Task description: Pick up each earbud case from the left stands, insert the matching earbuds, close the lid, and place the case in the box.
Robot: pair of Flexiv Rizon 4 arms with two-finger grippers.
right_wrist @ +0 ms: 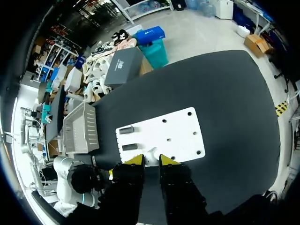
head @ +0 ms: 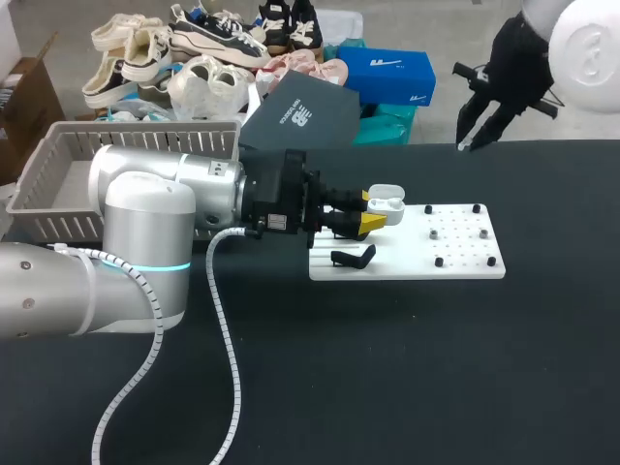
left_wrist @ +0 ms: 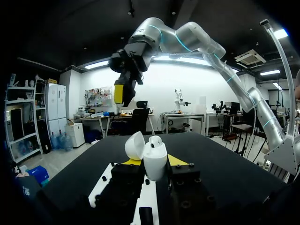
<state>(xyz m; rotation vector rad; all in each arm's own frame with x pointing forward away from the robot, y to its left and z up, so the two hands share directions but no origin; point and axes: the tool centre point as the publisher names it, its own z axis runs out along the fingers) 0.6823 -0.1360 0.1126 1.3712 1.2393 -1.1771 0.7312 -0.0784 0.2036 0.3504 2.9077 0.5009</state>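
My left gripper (head: pixel 373 211) is shut on a white earbud case (head: pixel 386 201) and holds it over the left part of the white board (head: pixel 465 247). In the left wrist view the case (left_wrist: pixel 154 164) stands upright between the yellow tips. Its lid (left_wrist: pixel 135 145) is swung open and a white earbud (left_wrist: pixel 155 140) shows in its top. A black stand (head: pixel 354 257) sits on the board just below the case. My right gripper (head: pixel 477 134) hangs high above the table's far right. In its own view a small white earbud (right_wrist: pixel 151 157) sits pinched between its yellow fingertips (right_wrist: pixel 134 160).
A grey basket (head: pixel 58 184) stands at the table's far left, seen also in the right wrist view as a basket (right_wrist: pixel 82 129). Two black stands (right_wrist: pixel 125 130) sit at the board's left end, and small black pegs (head: pixel 438 262) dot its right half.
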